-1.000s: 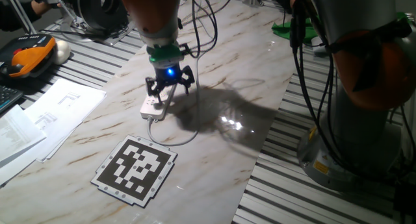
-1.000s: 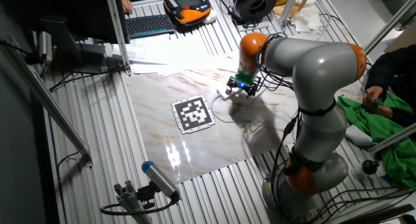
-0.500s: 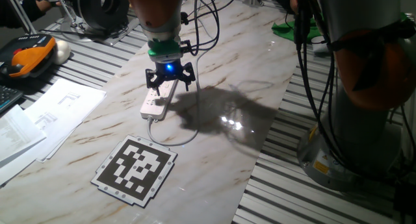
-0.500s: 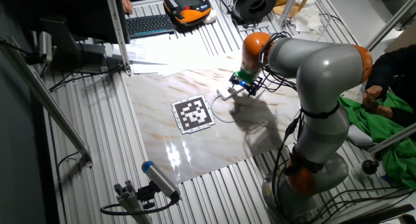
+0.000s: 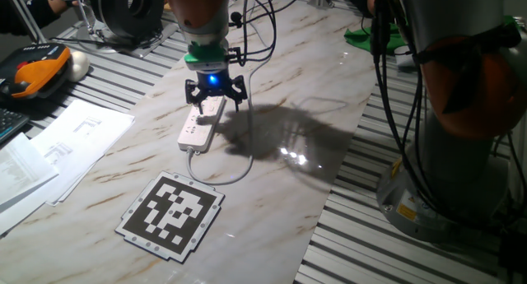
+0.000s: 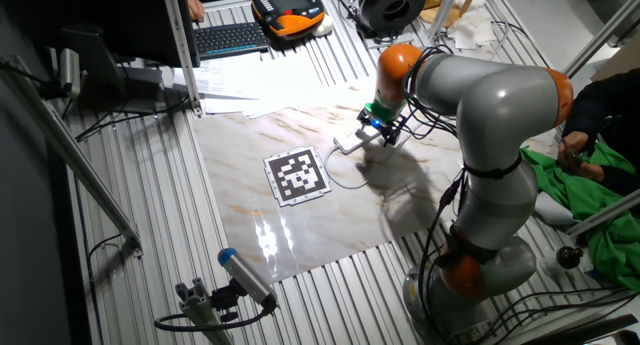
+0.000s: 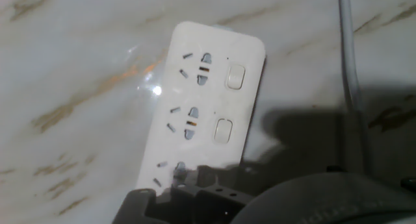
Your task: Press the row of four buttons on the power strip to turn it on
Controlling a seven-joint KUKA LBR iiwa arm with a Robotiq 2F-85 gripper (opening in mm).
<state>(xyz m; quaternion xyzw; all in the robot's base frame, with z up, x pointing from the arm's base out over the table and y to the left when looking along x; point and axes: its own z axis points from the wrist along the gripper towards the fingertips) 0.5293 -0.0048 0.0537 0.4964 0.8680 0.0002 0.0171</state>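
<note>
The power strip is a long white bar lying on the marble table, and its thin cable curls off its near end. My gripper, lit by a blue light, stands over the strip's far half; its fingertips are dark and spread apart. The other fixed view shows the gripper just right of the strip. In the hand view the power strip runs downward, with two square buttons beside the socket holes. The hand's dark body hides its lower part.
A black-and-white marker board lies near the table's front. Papers and an orange-black pendant sit on the left. My arm's base and hanging cables stand on the right, past the marble's edge.
My gripper has moved along the power strip, away from the marker board toward the strip's far end. The strip has stayed in place.
</note>
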